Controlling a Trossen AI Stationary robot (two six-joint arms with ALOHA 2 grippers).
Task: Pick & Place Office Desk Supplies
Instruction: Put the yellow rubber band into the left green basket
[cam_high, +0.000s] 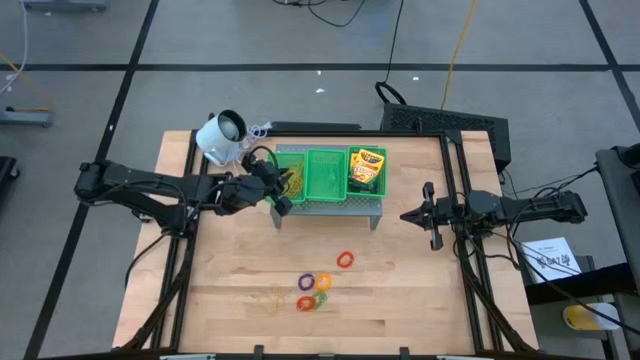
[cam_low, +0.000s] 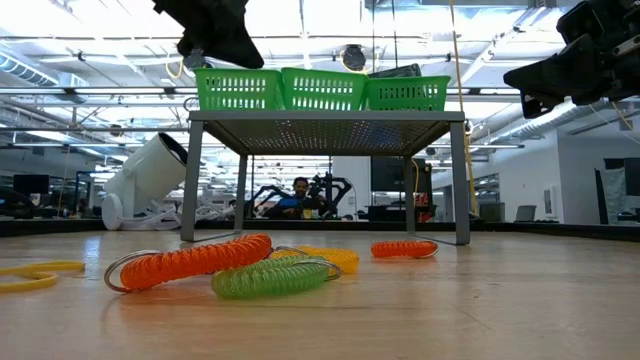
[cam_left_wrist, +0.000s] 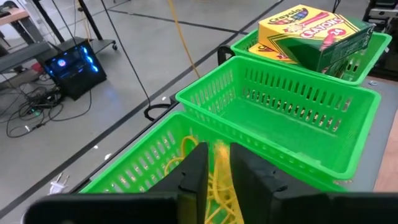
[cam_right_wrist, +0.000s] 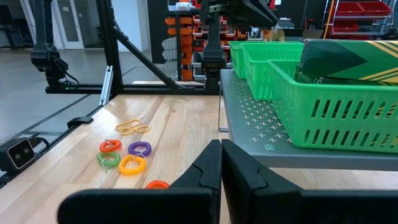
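Observation:
My left gripper (cam_high: 281, 193) (cam_left_wrist: 217, 154) hangs over the left compartment (cam_left_wrist: 146, 165) of the green tray (cam_high: 322, 178), opening around a bunch of yellow rubber bands (cam_left_wrist: 219, 167). Yellow-and-green crayon boxes (cam_high: 367, 170) (cam_left_wrist: 311, 34) lie in the tray's right compartment. More rubber bands (cam_right_wrist: 132, 127) lie flat on the table beside red (cam_right_wrist: 110, 146), purple (cam_right_wrist: 140, 149), green (cam_right_wrist: 109, 160) and orange (cam_right_wrist: 132, 164) rings. Another orange ring (cam_high: 345, 260) lies apart from them. My right gripper (cam_high: 428, 215) (cam_right_wrist: 221, 148) waits shut, right of the tray's stand. My left gripper is letting go of a few strands of the rubber bands (cam_left_wrist: 219, 163) between its two fingers (cam_left_wrist: 198, 163), coming from above on a slant from the table's left. The strands run slack down past the fingers into the left compartment; whether their lower ends rest on its floor is hidden by the fingers.
The tray sits on a grey perforated metal stand (cam_low: 325, 118) with thin legs (cam_low: 190, 180). A white round-headed device (cam_high: 220, 135) (cam_low: 145, 180) lies at the far left corner, close behind my left gripper. The tray's middle compartment (cam_left_wrist: 292, 118) holds nothing.

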